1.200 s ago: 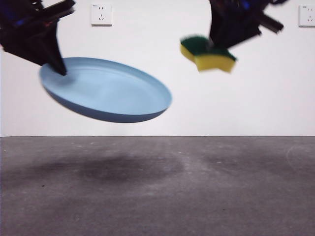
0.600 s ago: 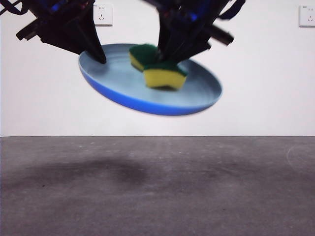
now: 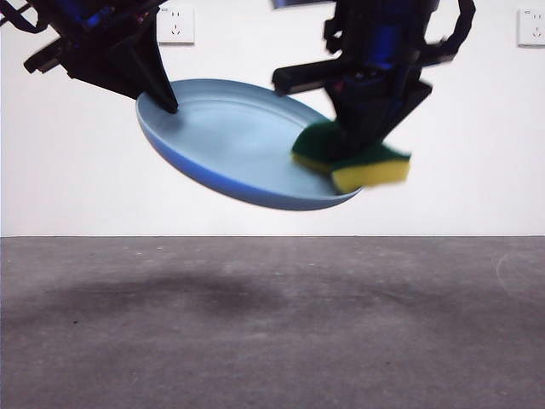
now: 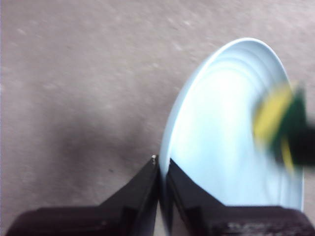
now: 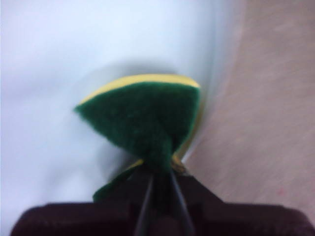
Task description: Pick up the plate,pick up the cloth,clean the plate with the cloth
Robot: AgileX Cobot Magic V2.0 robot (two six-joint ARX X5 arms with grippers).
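Wiping is under way: both pickups look done. Left gripper (image 4: pixel 162 167) clamps the plate (image 3: pixel 230 141) by its rim, tilted high above the table (image 3: pixel 272 324); right gripper (image 5: pixel 160 172) pinches the sponge (image 3: pixel 353 162) against the plate's far edge.

No text, label, brand, number or sign can be read in any of the three views. The two white wall sockets (image 3: pixel 174 25) (image 3: pixel 531 27) in the front view each carry a tiny dark mark at their upper left corner, but it is too small and blurred to make out. The light-blue plate (image 3: pixel 230 136), the yellow and green sponge (image 3: pixel 362 162) and the black grippers show no lettering on the surfaces that face the cameras, and the grey bench (image 3: pixel 272 324) bears none either
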